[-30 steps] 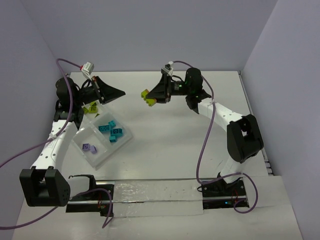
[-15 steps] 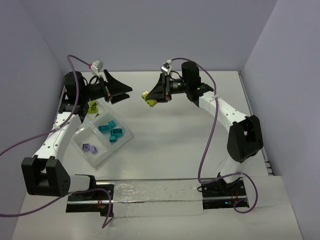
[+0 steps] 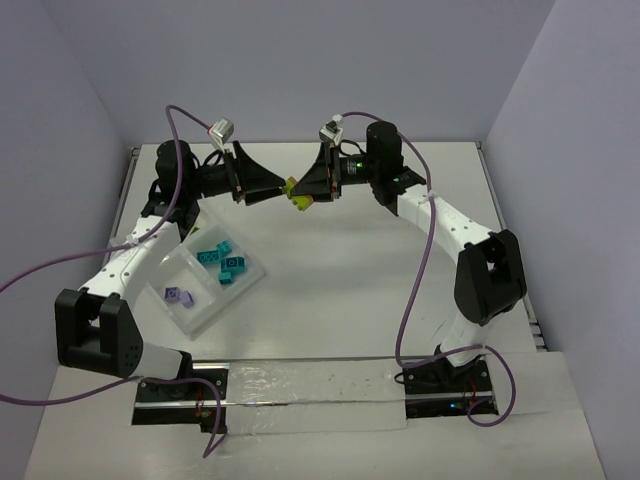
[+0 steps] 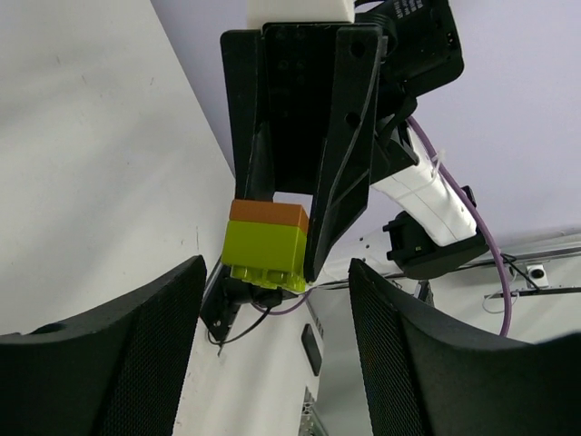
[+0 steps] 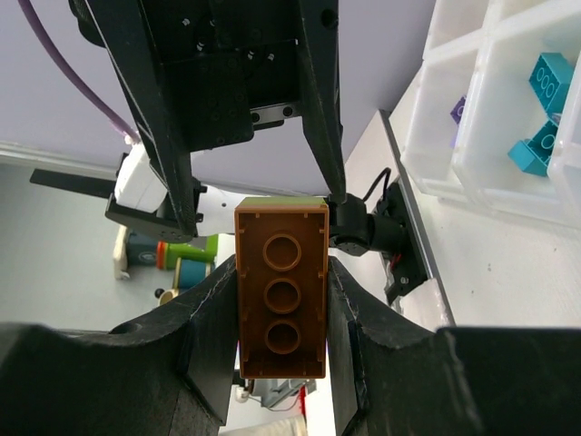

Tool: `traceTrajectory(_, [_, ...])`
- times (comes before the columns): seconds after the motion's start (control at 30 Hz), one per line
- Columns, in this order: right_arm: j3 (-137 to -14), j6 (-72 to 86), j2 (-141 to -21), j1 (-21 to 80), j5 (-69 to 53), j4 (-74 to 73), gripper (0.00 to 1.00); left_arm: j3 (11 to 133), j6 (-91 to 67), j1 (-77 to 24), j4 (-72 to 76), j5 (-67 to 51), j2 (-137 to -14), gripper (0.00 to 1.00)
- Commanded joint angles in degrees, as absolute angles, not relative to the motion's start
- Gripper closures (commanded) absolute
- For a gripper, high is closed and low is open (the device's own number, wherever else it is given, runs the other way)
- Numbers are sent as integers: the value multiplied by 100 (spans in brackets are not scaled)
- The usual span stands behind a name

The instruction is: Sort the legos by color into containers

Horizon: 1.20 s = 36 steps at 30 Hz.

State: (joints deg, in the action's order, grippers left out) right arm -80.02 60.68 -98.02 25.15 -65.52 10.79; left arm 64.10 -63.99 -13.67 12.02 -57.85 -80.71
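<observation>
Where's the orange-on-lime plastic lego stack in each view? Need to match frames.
Top external: orange-on-lime plastic lego stack at upper centre, held off the table.
Left wrist: mid-frame, orange brick above the lime one.
Right wrist: lower centre, orange underside facing the camera.
Shared landmark: the right gripper pinching it, visible in all three views.
</observation>
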Motion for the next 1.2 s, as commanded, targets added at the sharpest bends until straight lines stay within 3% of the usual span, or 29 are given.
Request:
traceTrajectory(0.0, [-7980,6217,-9694,2540,-6735,1573,100,6486,-6906,-1468,2252,-6050,-8192,31])
traceTrajectory(0.17, [-7946,6223,-9668,2557,-6732,1591,100,6478,-7040,-1555,2478,-6047,-8227,47])
traceTrajectory(0.43, [-7945,6170,-9656,2549,-6706,1518,100,6478,-7031,-1564,2479,-6117,-8235,50])
traceTrajectory(0.5, [-7947,6170,-9661,2549,-6704,1510,100,6486,-7023,-1564,2486,-6124,-8216,65])
traceTrajectory(0.6, [-7950,6161,-9664,2555,-6695,1482,97,6489,-6995,-1564,2444,-6106,-8207,100])
traceTrajectory(0.7, [-7954,6123,-9660,2558,-6696,1398,67,6478,-6915,-1564,2358,-6066,-8162,100])
traceTrajectory(0.73, [-7953,6097,-9666,2556,-6688,1334,63,6480,-6832,-1564,2241,-6011,-8136,100])
traceTrajectory(0.83, [-7933,6045,-9629,2537,-6668,1277,60,6513,-6720,-1564,2108,-5994,-8100,100])
traceTrajectory(1.07, [-7882,5915,-9591,2481,-6638,1099,36,6559,-6535,-1534,1850,-5968,-8038,100])
traceTrajectory(1.17, [-7848,5870,-9563,2452,-6622,1036,33,6565,-6494,-1503,1767,-5977,-8011,100])
